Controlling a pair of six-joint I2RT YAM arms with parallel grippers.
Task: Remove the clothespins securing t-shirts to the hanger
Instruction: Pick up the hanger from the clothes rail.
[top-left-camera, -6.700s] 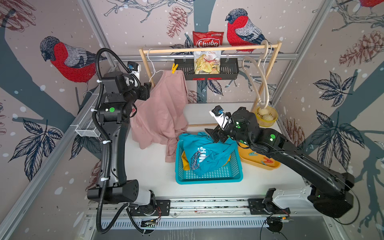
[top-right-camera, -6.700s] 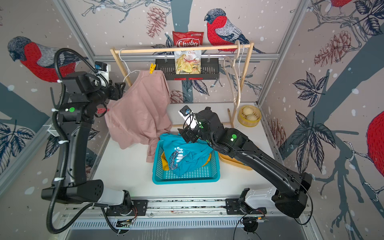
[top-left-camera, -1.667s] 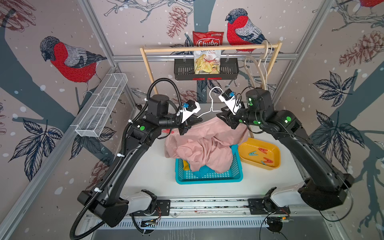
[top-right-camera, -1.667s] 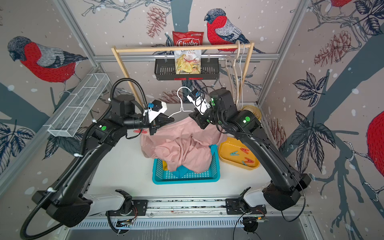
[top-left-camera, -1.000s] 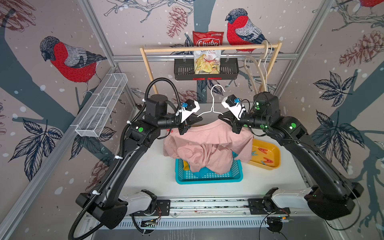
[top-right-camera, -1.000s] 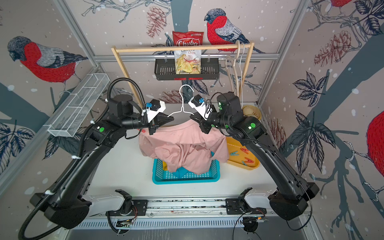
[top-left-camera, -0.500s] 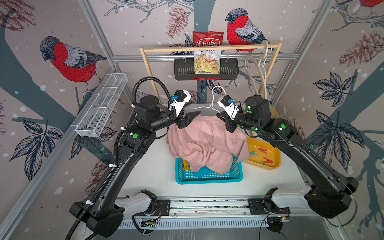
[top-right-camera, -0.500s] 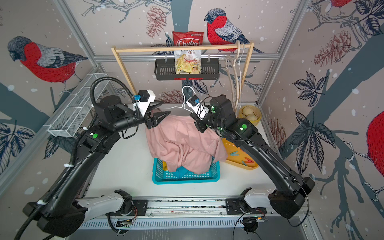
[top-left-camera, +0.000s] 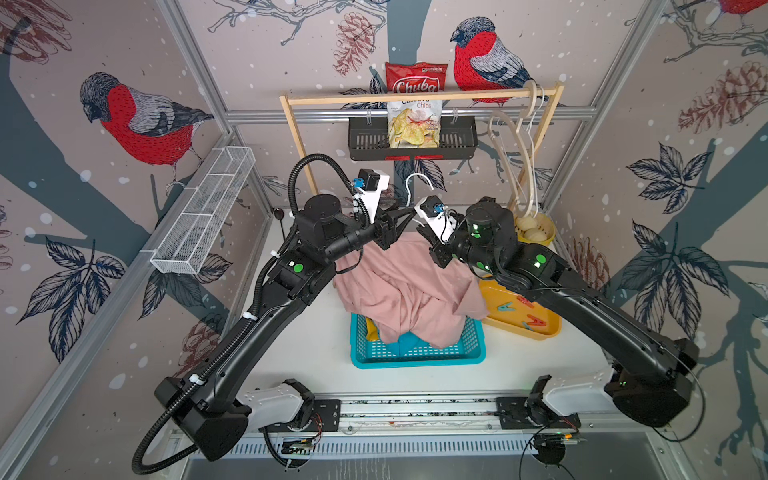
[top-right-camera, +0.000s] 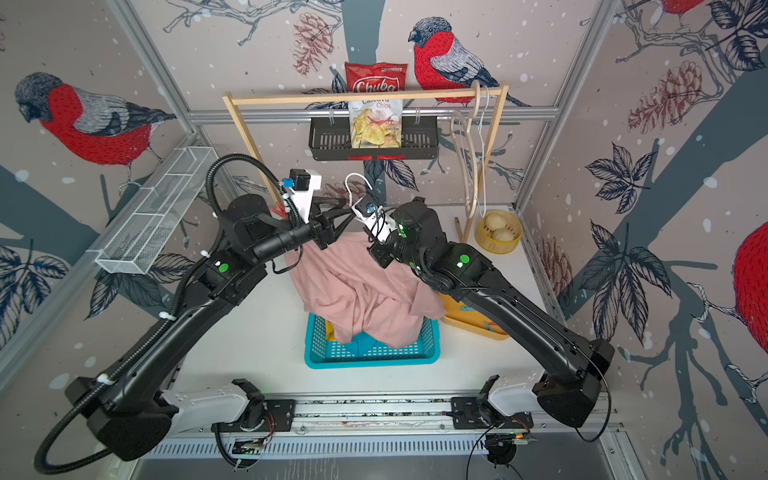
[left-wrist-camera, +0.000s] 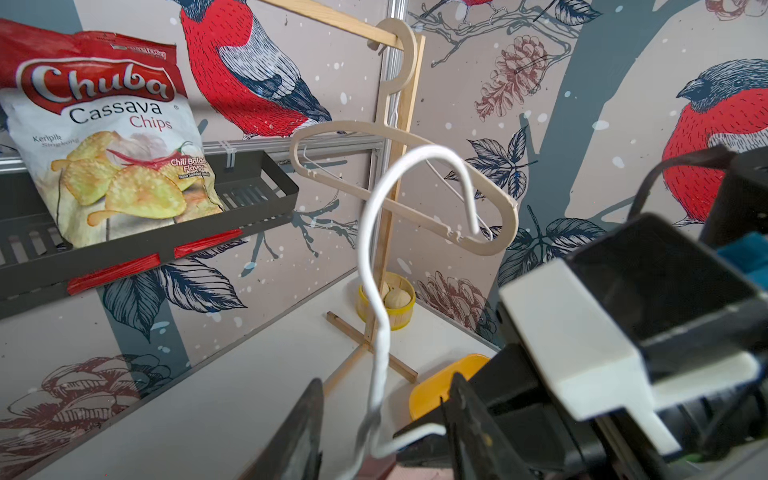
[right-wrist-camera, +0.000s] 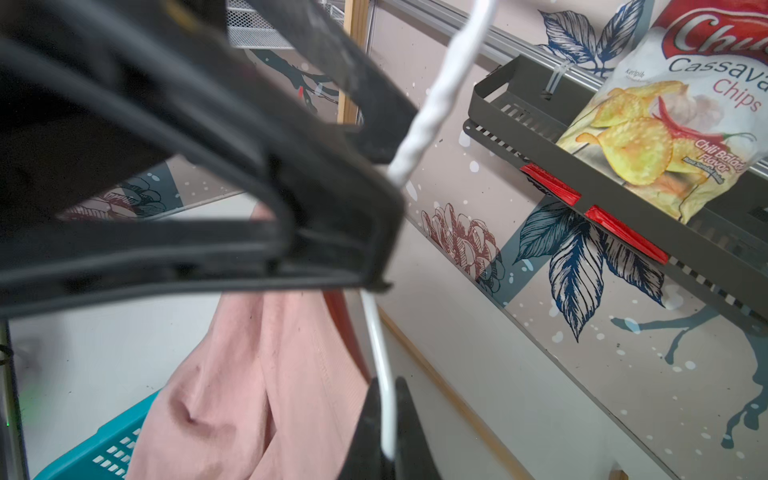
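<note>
Right wrist view, low in the middle: my right gripper (right-wrist-camera: 388, 401) is squeezed tight on the white hanger (right-wrist-camera: 380, 345). My left gripper (left-wrist-camera: 386, 382) is open, one finger on each side of the hanger's neck. In both top views the pink shirt (top-left-camera: 399, 282) hangs mid-frame over the blue basket (top-left-camera: 415, 358). Clothespins (top-left-camera: 525, 301) lie in the yellow tray (top-left-camera: 540, 333) to its right.

The pale pink t-shirt (top-left-camera: 407, 282) is draping crumpled from the white wire hanger (left-wrist-camera: 383, 336), spilling into the teal basket (top-left-camera: 415, 358) over the teal t-shirt (top-left-camera: 409, 345) and yellow t-shirt (top-left-camera: 371, 328), while red and blue clothespins (top-left-camera: 525, 301) are lying loose in the yellow tray (top-left-camera: 540, 336).
</note>
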